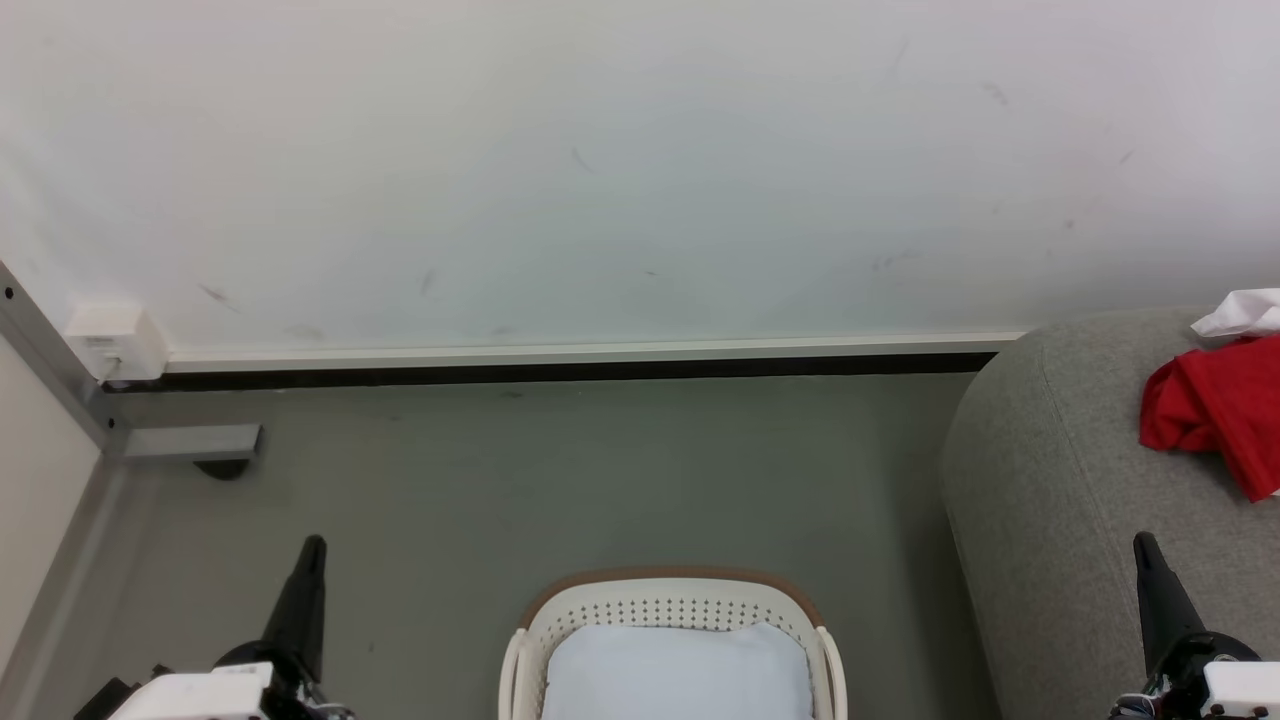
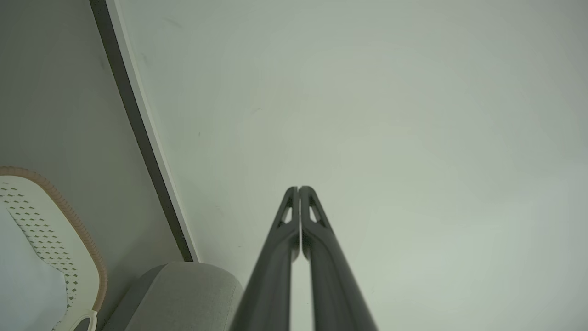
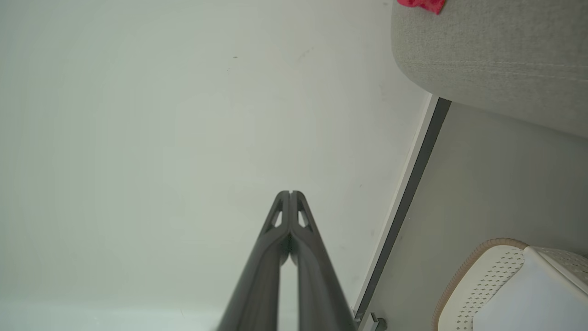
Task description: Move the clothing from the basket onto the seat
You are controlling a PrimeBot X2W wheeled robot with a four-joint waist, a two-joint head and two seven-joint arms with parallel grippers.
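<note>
My left hand low at left, fingers pressed together, holding nothing. My right hand low at right, likewise closed and empty, seen against seat. Between them basket on floor, pale sheet lying inside. Farther right, red clothing heaped on seat, white part on top, well apart from basket. Pale wall behind all.

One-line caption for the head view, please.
Shut and empty, the left claw and right claw flank the basket holding a pale sheet; red clothing lies on the sofa.
</note>
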